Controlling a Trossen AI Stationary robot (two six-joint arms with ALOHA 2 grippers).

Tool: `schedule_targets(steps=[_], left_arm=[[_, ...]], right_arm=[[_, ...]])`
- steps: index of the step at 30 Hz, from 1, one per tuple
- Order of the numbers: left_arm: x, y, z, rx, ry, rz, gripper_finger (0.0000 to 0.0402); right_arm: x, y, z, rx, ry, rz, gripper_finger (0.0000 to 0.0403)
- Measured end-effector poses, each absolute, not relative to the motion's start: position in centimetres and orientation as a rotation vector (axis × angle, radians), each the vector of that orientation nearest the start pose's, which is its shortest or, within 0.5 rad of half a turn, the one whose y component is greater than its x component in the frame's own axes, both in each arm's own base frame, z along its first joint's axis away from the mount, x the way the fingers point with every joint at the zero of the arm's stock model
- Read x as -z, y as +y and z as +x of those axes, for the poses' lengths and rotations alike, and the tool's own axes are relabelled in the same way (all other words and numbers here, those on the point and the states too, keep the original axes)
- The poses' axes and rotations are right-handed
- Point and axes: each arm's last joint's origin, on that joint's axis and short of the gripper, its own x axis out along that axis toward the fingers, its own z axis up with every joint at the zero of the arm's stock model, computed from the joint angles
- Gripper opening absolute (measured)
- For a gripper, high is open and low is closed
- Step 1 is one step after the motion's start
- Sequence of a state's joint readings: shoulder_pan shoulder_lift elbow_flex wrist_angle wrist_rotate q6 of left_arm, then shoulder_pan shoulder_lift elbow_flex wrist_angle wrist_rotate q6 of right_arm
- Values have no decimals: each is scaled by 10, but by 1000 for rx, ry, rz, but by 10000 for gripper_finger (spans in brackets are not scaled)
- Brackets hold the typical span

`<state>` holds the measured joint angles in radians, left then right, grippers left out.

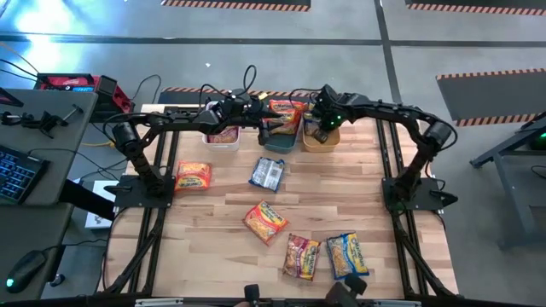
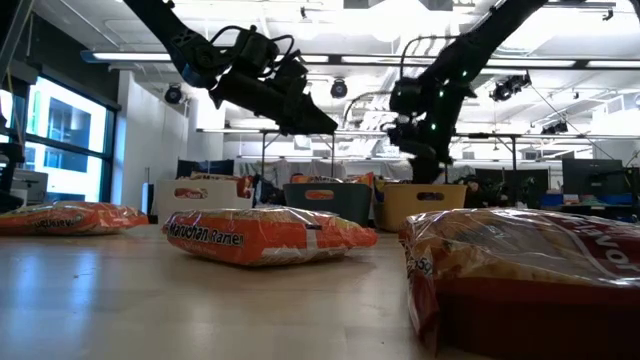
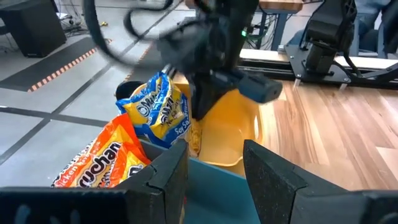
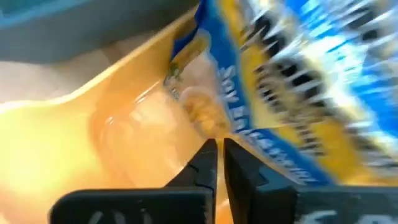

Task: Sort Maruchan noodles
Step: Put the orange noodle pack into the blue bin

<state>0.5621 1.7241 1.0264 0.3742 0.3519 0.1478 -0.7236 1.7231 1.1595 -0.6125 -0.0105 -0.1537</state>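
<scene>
My right gripper is shut and points down over the orange bin. A blue-and-yellow noodle packet stands on edge in that bin, leaning at its wall beside the fingertips. My left gripper hovers open above the teal bin with nothing between its fingers. An orange packet sticks up from the teal bin next to it. Several more packets lie flat on the table, among them an orange one and a blue one. My right gripper's shut fingertips stand right in front of the blue-and-yellow packet's lower edge. Whether they touch it, I cannot tell.
A white bin stands left of the teal one at the table's far edge. Loose packets lie at the middle and near the front edge. Bare wood shows between the bins and those packets.
</scene>
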Motion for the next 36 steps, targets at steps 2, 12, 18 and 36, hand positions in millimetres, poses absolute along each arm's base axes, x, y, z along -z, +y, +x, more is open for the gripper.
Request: schedule_targets(steps=[2, 12, 18, 36], left_arm=[[-224, 192, 324, -189, 292, -3, 140], [-207, 180, 318, -158, 218, -14, 117], [-187, 171, 308, -155, 230, -99, 82], [-173, 77, 299, -45, 785, -350, 19]], right_arm=[[-207, -221, 250, 553, 1120, 271, 10], [-222, -189, 227, 589, 740, 92, 1], [-229, -156, 215, 567, 399, -23, 0], [-226, -138, 183, 346, 120, -202, 0]])
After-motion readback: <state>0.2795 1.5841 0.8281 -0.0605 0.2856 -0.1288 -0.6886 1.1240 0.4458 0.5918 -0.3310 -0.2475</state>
